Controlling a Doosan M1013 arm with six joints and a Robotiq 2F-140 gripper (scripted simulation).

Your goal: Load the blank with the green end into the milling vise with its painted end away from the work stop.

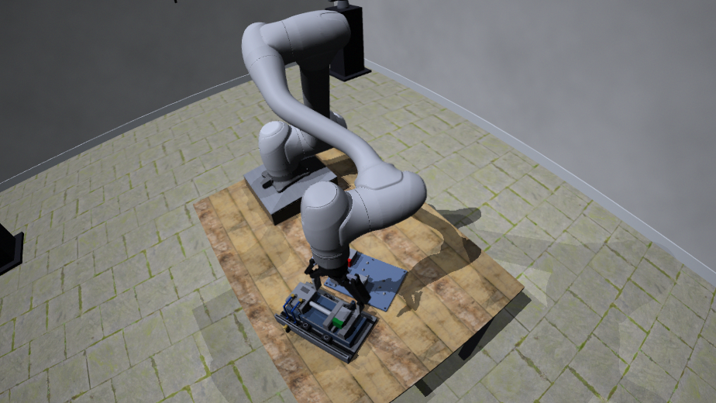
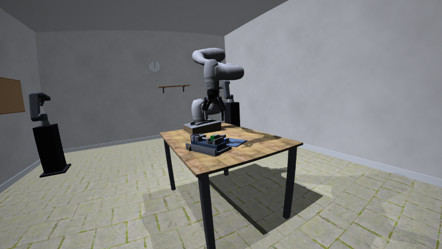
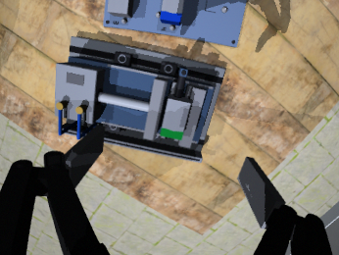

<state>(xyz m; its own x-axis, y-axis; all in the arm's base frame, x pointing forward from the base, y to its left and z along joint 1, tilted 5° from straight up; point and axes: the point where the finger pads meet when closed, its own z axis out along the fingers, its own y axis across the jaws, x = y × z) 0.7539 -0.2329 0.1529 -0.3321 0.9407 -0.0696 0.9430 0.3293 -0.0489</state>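
Observation:
The blank with the green end (image 1: pixel 341 318) (image 2: pixel 213 137) (image 3: pixel 174 118) sits between the vise jaws, its green end away from the work stop (image 3: pixel 180 88). Its other end faces that rod. The fixed jaw (image 3: pixel 194 129) is along one long side, the moving jaw (image 3: pixel 156 105) near the other. Exact gaps to the fixed jaw and stop cannot be told, and the low bars under the blank are hidden. My gripper (image 1: pixel 341 294) (image 2: pixel 214 110) (image 3: pixel 174 154) is open and empty, high above the table, its fingers wide apart and clear of the blank.
The blue infeed plate (image 1: pixel 393 280) (image 2: pixel 240 141) (image 3: pixel 211 25) lies beside the vise. It bears a blank with a blue end (image 3: pixel 171 16) and another grey blank (image 3: pixel 119 7); a red end (image 1: pixel 349 262) shows in the top view. Blue hoses (image 3: pixel 79 125) stand up at the vise's hose-side block (image 3: pixel 74 90).

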